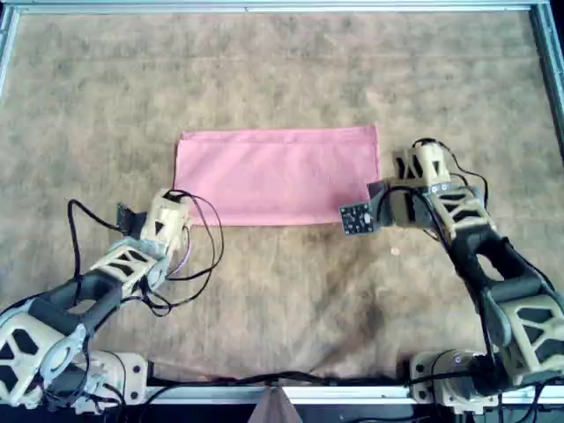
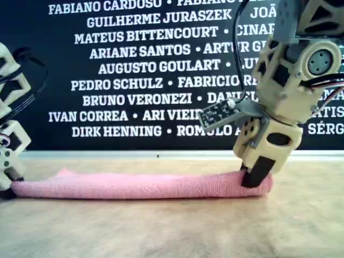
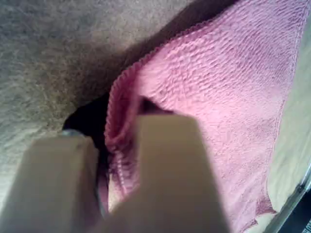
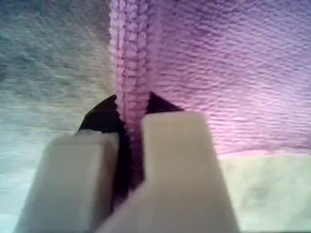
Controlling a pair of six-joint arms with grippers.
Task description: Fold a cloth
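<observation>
mottled brown mat covers the counter; the pink waffle-textured cloth, folded to a rectangle, is pinched at opposite ends by left gripper and right gripper.

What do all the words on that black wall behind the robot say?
On the black wall, exterior view, white capitals:
"FABIANO CARDOSO"
"GUILHERME JURASZEK"
"MATEUS BITTENCOURT"
"ARIANE SANTOS"
"AUGUSTO GOULART"
"PEDRO SCHULZ"
"BRUNO VERONEZI"
"IVAN CORREA"
"DIRK HENNING"
Other names are cut off or hidden behind an arm. The pink cloth has no writing.
</observation>
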